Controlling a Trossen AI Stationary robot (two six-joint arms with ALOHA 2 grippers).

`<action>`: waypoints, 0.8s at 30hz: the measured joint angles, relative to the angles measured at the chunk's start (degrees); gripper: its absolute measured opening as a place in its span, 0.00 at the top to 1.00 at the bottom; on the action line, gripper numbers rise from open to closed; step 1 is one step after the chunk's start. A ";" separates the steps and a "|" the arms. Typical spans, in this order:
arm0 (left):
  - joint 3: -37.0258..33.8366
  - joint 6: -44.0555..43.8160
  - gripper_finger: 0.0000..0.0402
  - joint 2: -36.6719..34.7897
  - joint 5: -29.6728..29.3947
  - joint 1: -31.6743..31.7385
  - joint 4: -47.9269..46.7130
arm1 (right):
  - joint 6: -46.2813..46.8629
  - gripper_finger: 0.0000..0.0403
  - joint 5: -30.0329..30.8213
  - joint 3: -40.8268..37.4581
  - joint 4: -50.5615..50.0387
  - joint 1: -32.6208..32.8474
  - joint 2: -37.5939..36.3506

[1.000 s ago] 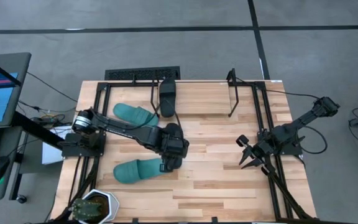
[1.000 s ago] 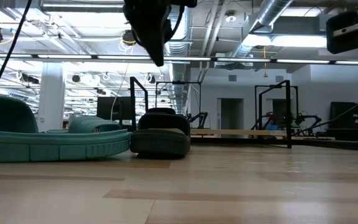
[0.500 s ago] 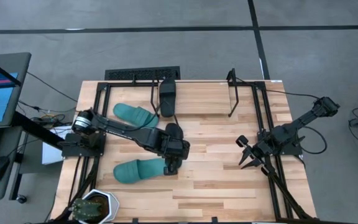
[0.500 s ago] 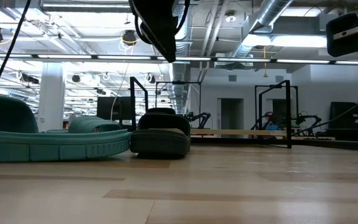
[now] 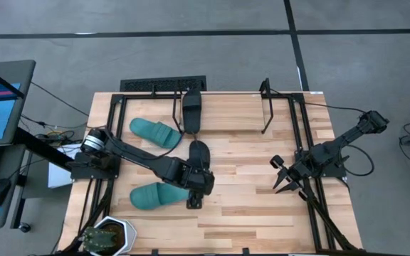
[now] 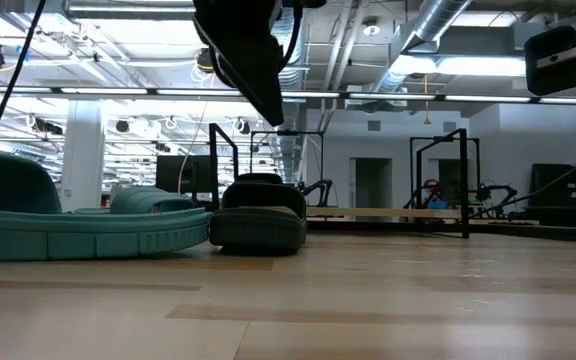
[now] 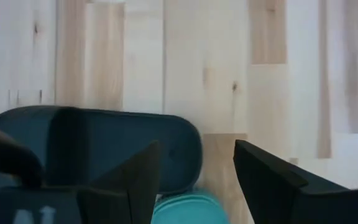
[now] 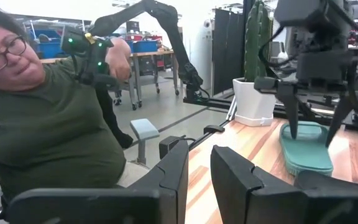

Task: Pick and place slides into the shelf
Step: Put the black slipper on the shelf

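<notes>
Beside the left tool (image 5: 193, 203), 1 teal slide (image 5: 155, 195) lies flat.

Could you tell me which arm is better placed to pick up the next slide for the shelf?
Left. The left gripper hangs open right over the loose black slide and near teal slide, while the right gripper waits at the table's right side, away from every slide.

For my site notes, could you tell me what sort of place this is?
Probably a robotics lab or workshop: exposed ceiling ducts, further black metal rig frames beyond the wooden table, and a person beside it.
</notes>
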 joint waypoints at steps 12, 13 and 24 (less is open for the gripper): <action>-6.78 -0.01 0.52 0.04 -0.69 0.02 6.89 | 0.00 0.85 0.01 0.00 -0.74 0.00 0.01; -6.83 0.48 0.52 0.04 -0.60 0.02 6.68 | 0.00 0.85 0.02 0.00 -1.07 -0.02 0.01; -6.03 2.41 0.52 6.77 3.60 0.00 8.84 | 0.57 0.85 0.36 -0.01 -1.80 -0.07 0.00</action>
